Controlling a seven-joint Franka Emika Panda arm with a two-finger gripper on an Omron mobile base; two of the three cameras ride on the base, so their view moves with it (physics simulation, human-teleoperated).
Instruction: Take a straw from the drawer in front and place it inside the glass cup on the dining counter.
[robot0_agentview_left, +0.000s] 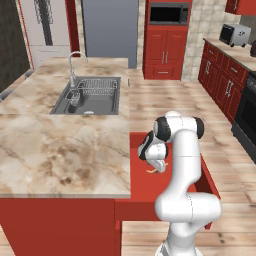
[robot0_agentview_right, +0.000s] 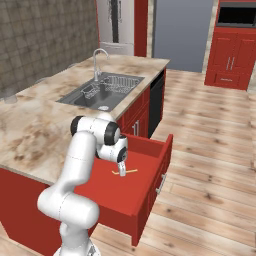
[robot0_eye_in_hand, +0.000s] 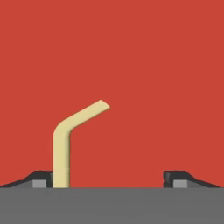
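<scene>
The red drawer stands pulled out from under the marble dining counter. A pale yellow-tan straw with a bent end lies on the drawer floor. My gripper points down into the drawer just above the straw, jaws open. In the hand view the straw runs up beside the left fingertip, inside the open gap of the gripper, and nothing is clamped. A faint clear glass cup stands at the counter's far left edge.
A steel sink with a faucet is set in the dining counter. The drawer's front panel juts over the wooden floor. Red cabinets and a stove line the right wall.
</scene>
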